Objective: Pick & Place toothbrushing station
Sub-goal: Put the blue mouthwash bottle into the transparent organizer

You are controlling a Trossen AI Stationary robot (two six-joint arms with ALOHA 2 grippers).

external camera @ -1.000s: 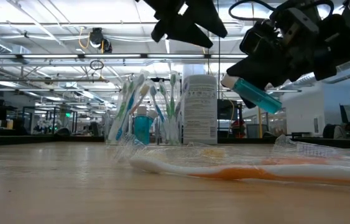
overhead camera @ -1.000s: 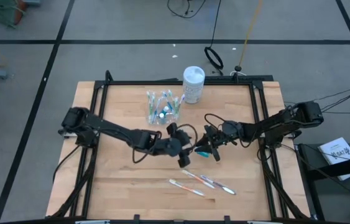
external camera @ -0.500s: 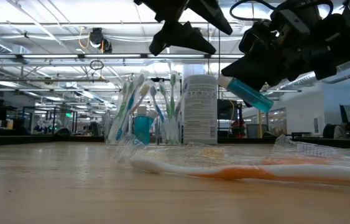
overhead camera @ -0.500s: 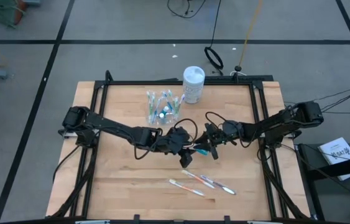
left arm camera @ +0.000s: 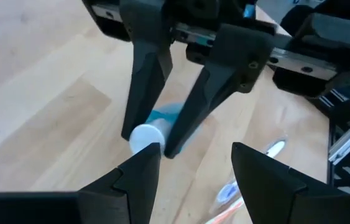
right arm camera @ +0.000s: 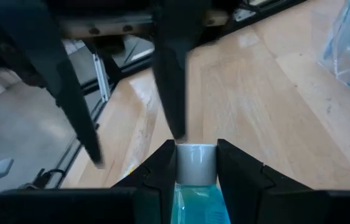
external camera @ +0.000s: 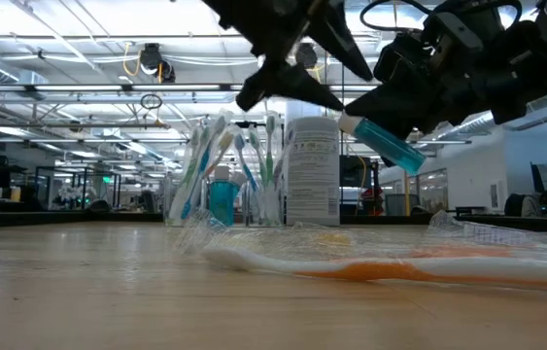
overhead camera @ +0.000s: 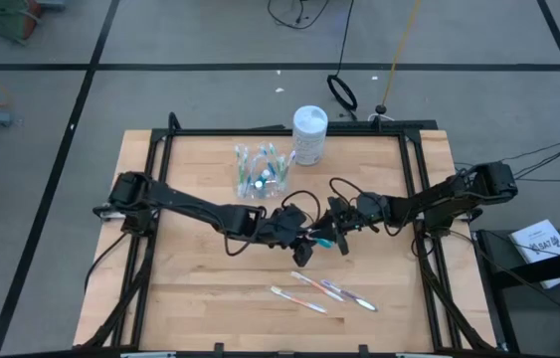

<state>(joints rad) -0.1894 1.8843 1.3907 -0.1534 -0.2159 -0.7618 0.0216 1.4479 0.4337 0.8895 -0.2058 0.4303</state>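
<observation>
A clear cup [overhead camera: 260,177] with several pastel toothbrushes and a teal tube stands on its base at the table's far middle; it also shows in the low view [external camera: 222,190]. My right gripper [overhead camera: 331,237] is shut on a teal toothpaste tube [external camera: 390,146] with a white cap, above the table's middle. My left gripper [overhead camera: 309,242] is open just left of it, at the tube's cap end. In the left wrist view the cap [left arm camera: 145,137] is just above its left fingertip. Whether a fingertip touches the cap, I cannot tell. My right gripper pinches the tube between its two fingers [right arm camera: 162,168], at the cap end [right arm camera: 194,163], with the teal body [right arm camera: 196,202] running back between them. The fingers come from the table's right and lie along the tube. The tube is clear of the table, its cap [external camera: 349,124] toward the left and slightly raised.
A taller white canister [overhead camera: 309,134] stands beside the cup at the far edge. Several wrapped toothbrushes [overhead camera: 297,298] [overhead camera: 344,292] lie flat on the near middle of the table; one with an orange handle [external camera: 399,270] shows close in the low view.
My left gripper has come a little down at the cap end of the tube held by my right gripper. It has stayed open.
</observation>
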